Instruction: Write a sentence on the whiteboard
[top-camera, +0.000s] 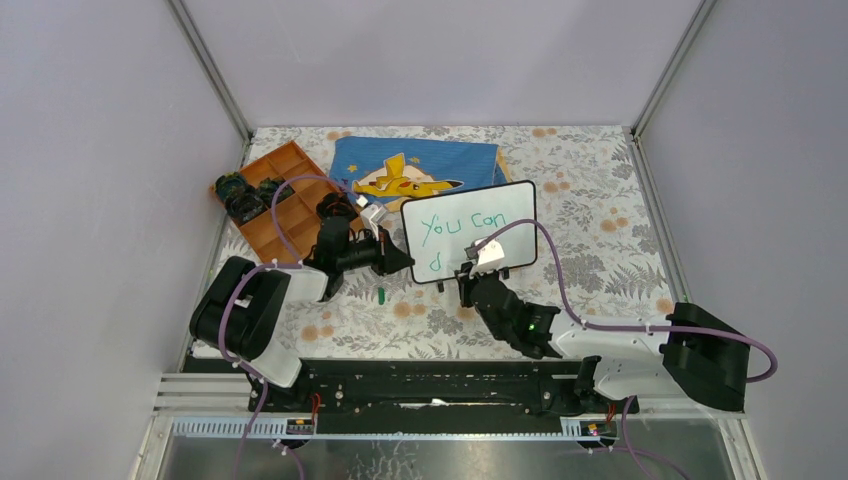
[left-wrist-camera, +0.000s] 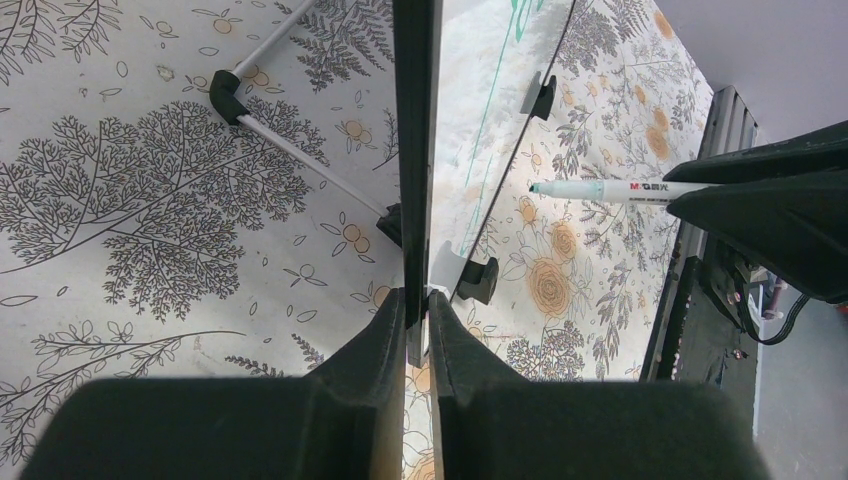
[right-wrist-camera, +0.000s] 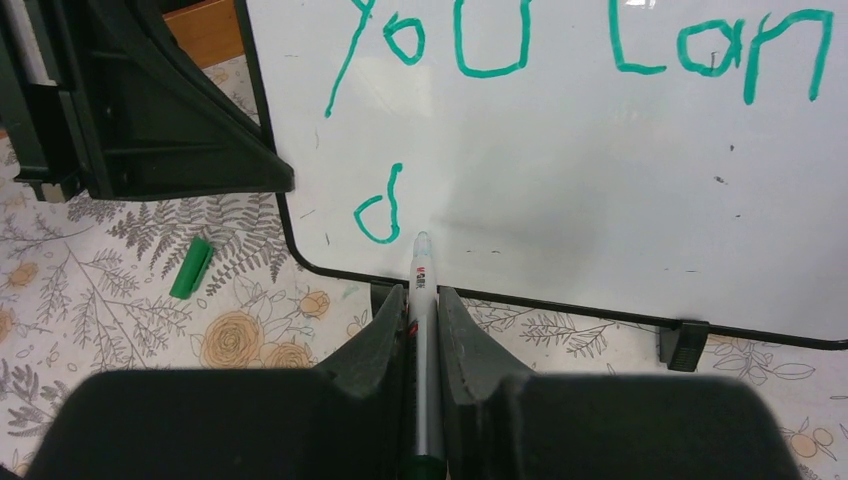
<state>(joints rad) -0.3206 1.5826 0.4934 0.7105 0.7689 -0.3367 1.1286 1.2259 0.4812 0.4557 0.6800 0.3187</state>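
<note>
Whiteboard: the whiteboard stood upright on its black feet on the floral tablecloth.
Left pincer: my left pincer was clenched on the whiteboard's left edge, low down.
Right pincer: my right pincer grasped a marker, its tip near the whiteboard's face, just right of the "d".
Sentence: the sentence read "You can" along the whiteboard's top, with a lone "d" beneath.
Cap: a green cap lay before the whiteboard's lower left corner.
Pikachu cloth: the Pikachu cloth lay behind the whiteboard.

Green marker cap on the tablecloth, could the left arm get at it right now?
Probably not. The cap lies close to the left end effector with nothing over it, but that end effector is shut on the edge of the whiteboard; it would have to let go first.
</note>
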